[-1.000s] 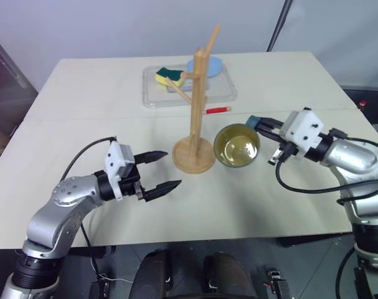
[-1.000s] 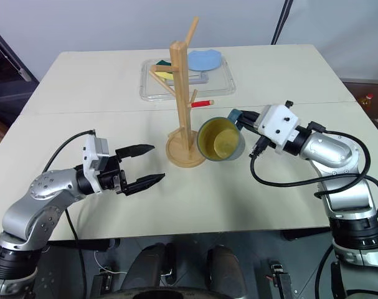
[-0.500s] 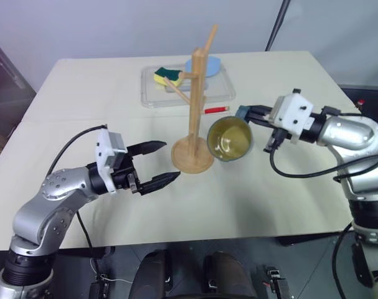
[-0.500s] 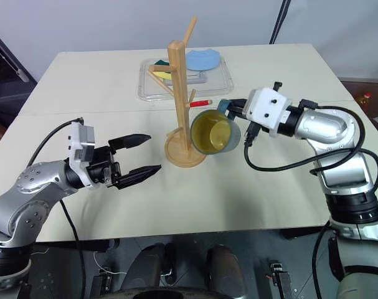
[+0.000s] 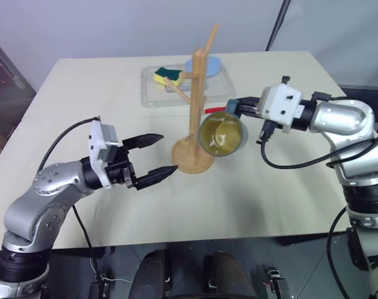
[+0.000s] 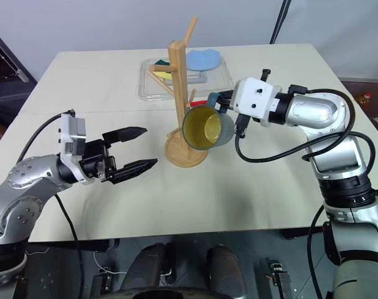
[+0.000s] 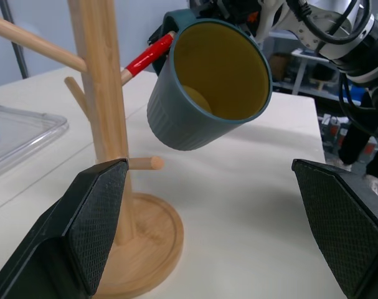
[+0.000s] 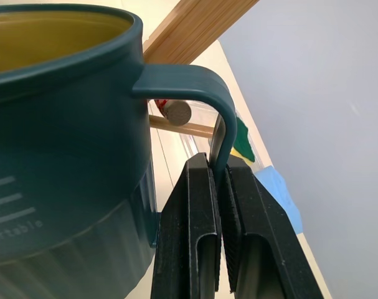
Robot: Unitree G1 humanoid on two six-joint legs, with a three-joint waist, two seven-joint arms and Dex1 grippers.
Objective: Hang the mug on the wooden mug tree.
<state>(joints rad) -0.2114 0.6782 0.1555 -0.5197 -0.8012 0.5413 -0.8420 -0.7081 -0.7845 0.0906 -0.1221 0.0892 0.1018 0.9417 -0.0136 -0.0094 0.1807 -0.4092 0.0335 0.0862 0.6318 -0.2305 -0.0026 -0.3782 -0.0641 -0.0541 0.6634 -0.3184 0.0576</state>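
The dark teal mug [image 5: 222, 134] with its yellow inside hangs tilted in the air just right of the wooden mug tree [image 5: 198, 93], above the tree's round base [image 5: 192, 157]. My right gripper [image 8: 218, 187] is shut on the mug's loop handle [image 8: 201, 93]. In the right wrist view, a peg end [image 8: 177, 113] shows through the loop. My left gripper [image 5: 169, 152] is open with nothing in it, left of the base and well above the table. In the left wrist view the mug [image 7: 207, 87] floats above a short low peg [image 7: 145, 163].
A clear tray [image 5: 221, 92] stands behind the tree, holding a yellow-green sponge [image 5: 167, 76] and a blue item [image 5: 212, 64]. A red-tipped peg of the tree sticks out in the air by the mug. The beige table [image 5: 269, 199] is bare in front.
My right gripper has lifted the mug and carried it left toward the tree's post, tilting its mouth more toward me. My left gripper has risen slightly and stayed open.
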